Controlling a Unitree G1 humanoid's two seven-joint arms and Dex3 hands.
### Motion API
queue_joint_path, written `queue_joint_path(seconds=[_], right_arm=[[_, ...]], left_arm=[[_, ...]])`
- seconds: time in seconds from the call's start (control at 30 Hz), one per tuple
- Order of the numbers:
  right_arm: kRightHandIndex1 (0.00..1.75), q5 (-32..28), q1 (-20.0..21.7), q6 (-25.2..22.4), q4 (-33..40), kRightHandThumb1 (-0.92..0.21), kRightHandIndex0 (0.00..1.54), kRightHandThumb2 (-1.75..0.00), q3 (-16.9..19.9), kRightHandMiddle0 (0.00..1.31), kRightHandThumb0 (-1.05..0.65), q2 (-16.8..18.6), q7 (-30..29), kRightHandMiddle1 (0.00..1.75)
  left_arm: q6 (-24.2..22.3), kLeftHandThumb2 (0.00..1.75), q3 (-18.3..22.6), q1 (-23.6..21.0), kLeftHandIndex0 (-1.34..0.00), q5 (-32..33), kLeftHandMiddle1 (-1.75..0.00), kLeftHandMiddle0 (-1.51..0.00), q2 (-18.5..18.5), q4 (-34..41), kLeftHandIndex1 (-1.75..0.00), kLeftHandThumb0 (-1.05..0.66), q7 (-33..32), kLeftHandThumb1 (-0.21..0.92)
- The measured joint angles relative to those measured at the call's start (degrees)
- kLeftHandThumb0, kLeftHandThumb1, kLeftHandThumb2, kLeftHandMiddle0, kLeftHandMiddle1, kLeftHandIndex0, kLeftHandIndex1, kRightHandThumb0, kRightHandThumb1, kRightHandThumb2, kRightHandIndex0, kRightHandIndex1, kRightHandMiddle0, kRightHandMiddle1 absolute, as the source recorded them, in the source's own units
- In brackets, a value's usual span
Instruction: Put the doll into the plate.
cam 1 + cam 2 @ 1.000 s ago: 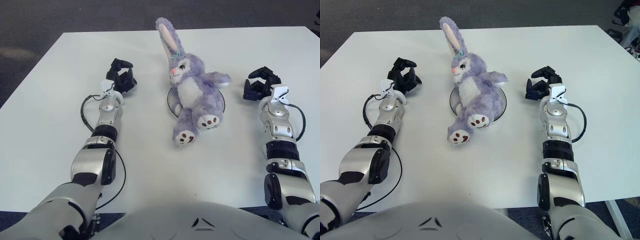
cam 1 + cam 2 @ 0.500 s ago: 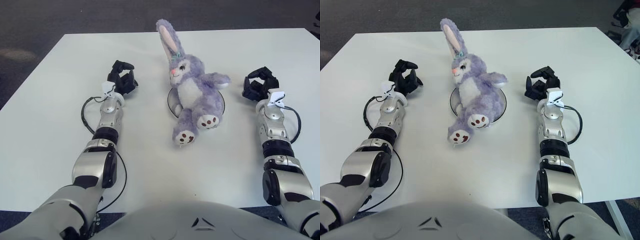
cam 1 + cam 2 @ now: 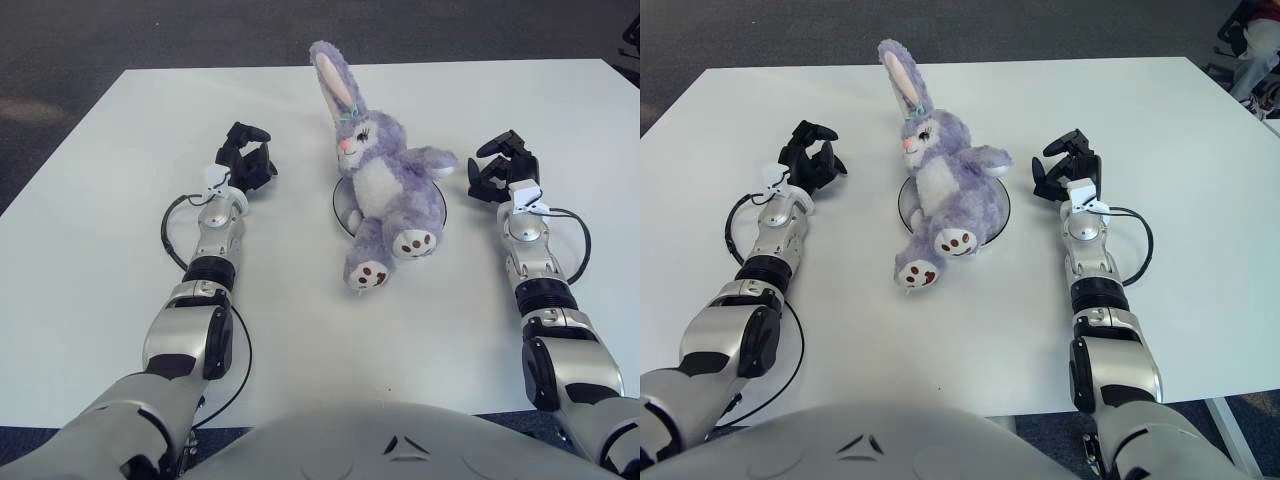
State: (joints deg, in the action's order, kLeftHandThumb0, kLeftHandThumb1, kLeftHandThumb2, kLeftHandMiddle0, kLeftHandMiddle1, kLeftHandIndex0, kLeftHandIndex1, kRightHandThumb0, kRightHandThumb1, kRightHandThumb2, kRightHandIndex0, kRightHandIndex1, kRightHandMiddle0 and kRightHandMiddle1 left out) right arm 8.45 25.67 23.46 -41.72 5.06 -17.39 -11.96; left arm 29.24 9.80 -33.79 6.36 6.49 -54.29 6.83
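Note:
A purple plush rabbit doll (image 3: 385, 185) with a white belly and long ears lies on its back across a small round plate (image 3: 344, 208). Its feet hang over the plate's near rim and most of the plate is hidden under it. My right hand (image 3: 497, 168) shows just right of the doll's outstretched arm, fingers relaxed and holding nothing. My left hand (image 3: 243, 155) shows to the left of the doll, apart from it, fingers loosely curled and empty.
The white table (image 3: 120, 300) stretches around both arms. Dark carpet floor (image 3: 150, 30) lies beyond its far edge. Black cables (image 3: 172, 225) loop beside each forearm.
My right hand has moved left toward the doll, closing most of the gap to its arm. The doll and my left hand have stayed put.

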Motion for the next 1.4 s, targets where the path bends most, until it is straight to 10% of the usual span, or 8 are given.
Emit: queue_joint_path(seconds=[0.83, 1.4], right_arm=[[1.75, 2.41, 0.59, 5.98, -3.22, 0.03, 0.88, -1.69, -2.66, 0.67, -0.01, -1.88, -1.82, 1.67], [1.75, -1.63, 2.05, 7.49, -7.18, 0.01, 0.88, -1.66, 0.73, 0.66, -0.01, -1.51, -1.54, 1.64]], left_arm=[[2.09, 0.93, -2.83, 3.6, -0.38, -3.73, -1.75, -1.0, -2.1, 7.99, -1.75, -0.4, -4.94, 0.62], [1.65, 0.94, -3.58, 4.42, -0.39, -4.67, -1.75, -1.03, -2.49, 9.66, -1.75, -0.4, -6.37, 0.61]])
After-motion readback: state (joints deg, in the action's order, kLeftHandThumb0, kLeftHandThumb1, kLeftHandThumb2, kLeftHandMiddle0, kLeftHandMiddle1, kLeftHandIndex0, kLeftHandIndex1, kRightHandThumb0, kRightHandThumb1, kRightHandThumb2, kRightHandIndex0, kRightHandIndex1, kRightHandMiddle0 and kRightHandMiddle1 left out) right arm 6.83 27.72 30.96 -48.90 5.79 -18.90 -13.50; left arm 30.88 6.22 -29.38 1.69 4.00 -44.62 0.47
